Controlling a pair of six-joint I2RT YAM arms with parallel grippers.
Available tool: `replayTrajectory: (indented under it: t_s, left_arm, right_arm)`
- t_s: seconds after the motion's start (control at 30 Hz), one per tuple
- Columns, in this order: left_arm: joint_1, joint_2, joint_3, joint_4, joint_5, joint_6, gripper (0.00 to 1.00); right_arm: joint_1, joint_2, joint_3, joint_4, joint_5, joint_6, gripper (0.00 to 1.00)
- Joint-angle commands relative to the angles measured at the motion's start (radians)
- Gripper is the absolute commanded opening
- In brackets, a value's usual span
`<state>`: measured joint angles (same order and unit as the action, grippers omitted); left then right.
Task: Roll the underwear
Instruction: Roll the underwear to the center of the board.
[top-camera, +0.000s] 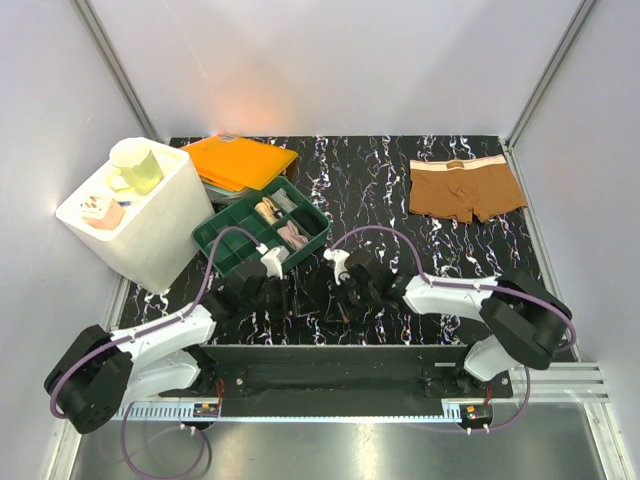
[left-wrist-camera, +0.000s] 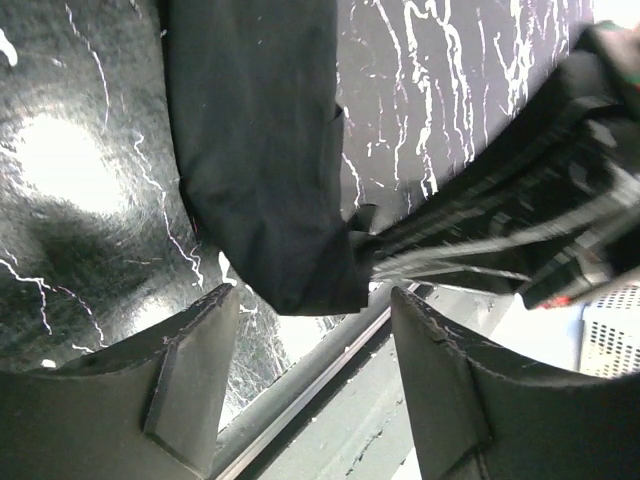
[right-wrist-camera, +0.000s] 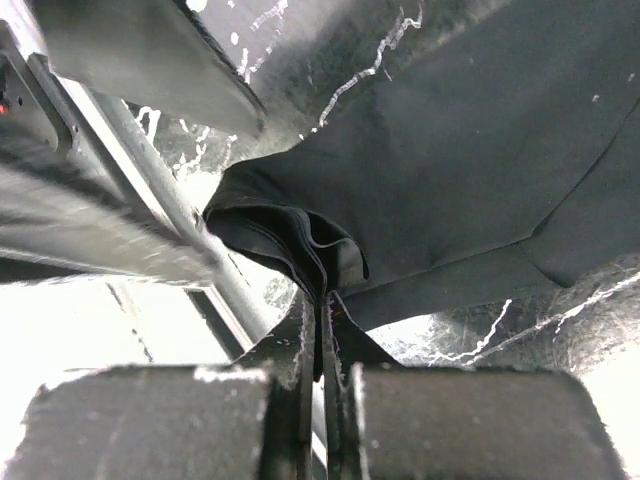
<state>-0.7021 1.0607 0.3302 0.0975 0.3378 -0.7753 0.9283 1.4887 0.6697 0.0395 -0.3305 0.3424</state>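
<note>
top view: both arms meet low in the frame, centre, over the marbled black table (top-camera: 380, 170). brown underwear (top-camera: 465, 190) lies flat, upper right, well apart from both grippers. green tray (top-camera: 203, 236) and white bin (top-camera: 160, 240) to the left.

right wrist view: right gripper (right-wrist-camera: 322, 305) pinched tight, fingers together on a folded edge of the black underwear (right-wrist-camera: 470, 160); the rest of the cloth spreads to the upper right.

left wrist view: left gripper (left-wrist-camera: 312, 295) wide open, nothing between the fingers (left-wrist-camera: 190, 370). the black fabric hangs down from the top centre, its lower end just above the gap, near the table's edge.
</note>
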Motion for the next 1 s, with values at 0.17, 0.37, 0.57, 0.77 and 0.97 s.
replayTrajectory:
  t_s: [0.17, 0.37, 0.57, 0.77, 0.97]
  left_arm:
    - [0.001, 0.001, 0.004, 0.031, -0.043, 0.065, 0.66]
    - [0.001, 0.054, 0.013, 0.067, -0.019, 0.090, 0.66]
    - [-0.007, 0.087, 0.020, 0.113, 0.030, 0.128, 0.71]
    - [-0.008, 0.163, 0.047, 0.116, 0.020, 0.137, 0.72]
    - [-0.017, 0.223, 0.059, 0.165, -0.008, 0.127, 0.71]
  right_arm:
    - [-0.097, 0.120, 0.076, -0.088, -0.160, 0.038, 0.00]
    - [-0.134, 0.168, 0.105, -0.112, -0.188, 0.027, 0.00]
    - [-0.166, 0.209, 0.140, -0.151, -0.212, 0.012, 0.00]
    - [-0.172, 0.220, 0.146, -0.167, -0.225, 0.000, 0.00]
    - [-0.175, 0.226, 0.145, -0.170, -0.231, -0.008, 0.00]
